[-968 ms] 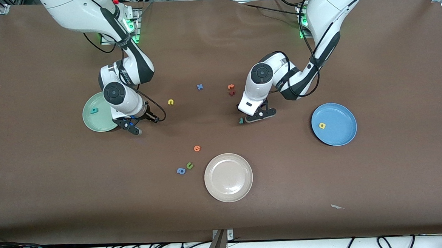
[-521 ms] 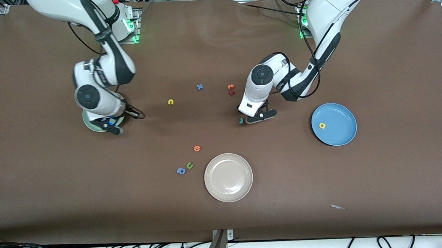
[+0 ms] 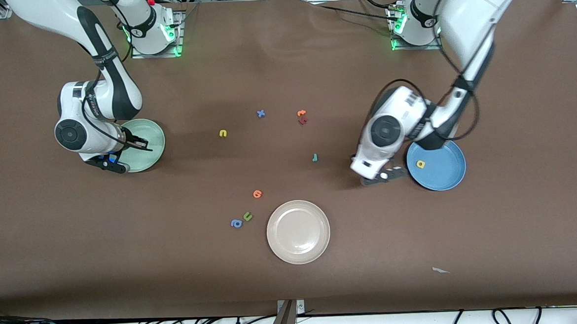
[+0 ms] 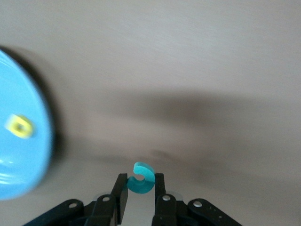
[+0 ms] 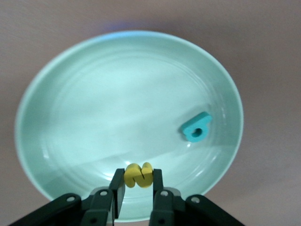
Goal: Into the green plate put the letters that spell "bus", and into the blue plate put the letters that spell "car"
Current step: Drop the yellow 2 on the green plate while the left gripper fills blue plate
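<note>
**Op A:** Over the green plate (image 3: 150,139), near the right arm's end of the surface (image 3: 294,280), I have the right gripper (image 5: 137,190) with its jaws pinching the yellow "s" (image 5: 138,175). The letter sits crosswise between the tips, directly above the plate's floor. The teal "b" (image 5: 195,128) already lies inside, clear of the spot beneath me, so I judge a plain release is all this side needs.

**Op B:** And my side?

**Op A:** The left gripper (image 4: 140,197) hangs over bare surface just beside the blue plate (image 3: 445,146), its jaws pinching the teal "c" (image 4: 140,178), which sticks out past the tips. The plate lies sideways from the jaws toward the left arm's end, with the yellow "a" (image 3: 420,164) resting in it. That sideways gap is what the coming move turns on, I think: carry across the rim, then let go.

**Op B:** What is left out on the surface?

**Op A:** The teal "r" (image 3: 314,157) lies near the middle, closer to the left arm. The yellow "u" (image 3: 223,133) sits nearer the right arm.
</note>
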### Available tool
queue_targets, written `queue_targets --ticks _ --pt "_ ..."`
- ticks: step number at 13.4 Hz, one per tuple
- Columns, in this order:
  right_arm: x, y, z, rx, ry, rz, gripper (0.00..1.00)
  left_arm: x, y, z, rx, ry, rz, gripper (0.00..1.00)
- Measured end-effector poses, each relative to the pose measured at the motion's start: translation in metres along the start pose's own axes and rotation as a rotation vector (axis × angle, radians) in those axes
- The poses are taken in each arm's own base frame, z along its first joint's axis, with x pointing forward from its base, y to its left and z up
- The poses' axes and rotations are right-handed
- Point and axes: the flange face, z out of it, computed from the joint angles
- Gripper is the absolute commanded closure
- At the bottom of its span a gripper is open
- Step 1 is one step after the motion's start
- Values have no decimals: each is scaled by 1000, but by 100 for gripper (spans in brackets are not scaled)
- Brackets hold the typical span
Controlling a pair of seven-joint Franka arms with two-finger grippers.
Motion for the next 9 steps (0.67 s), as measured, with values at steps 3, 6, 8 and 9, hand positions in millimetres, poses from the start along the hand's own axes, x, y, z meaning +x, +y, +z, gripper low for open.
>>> queue_targets --ticks 3,6,8,9 --pt "-3 6 11 -1 -1 -13 20 33 -75 2 -9 -28 94 84" --pt "-3 6 12 2 7 -16 2 48 -117 8 -23 -42 156 57" --pt "-4 4 5 10 15 -17 2 49 -126 14 -14 -50 219 0" --pt "-8 -3 -2 20 15 -14 2 48 -127 17 -1 -52 247 0"
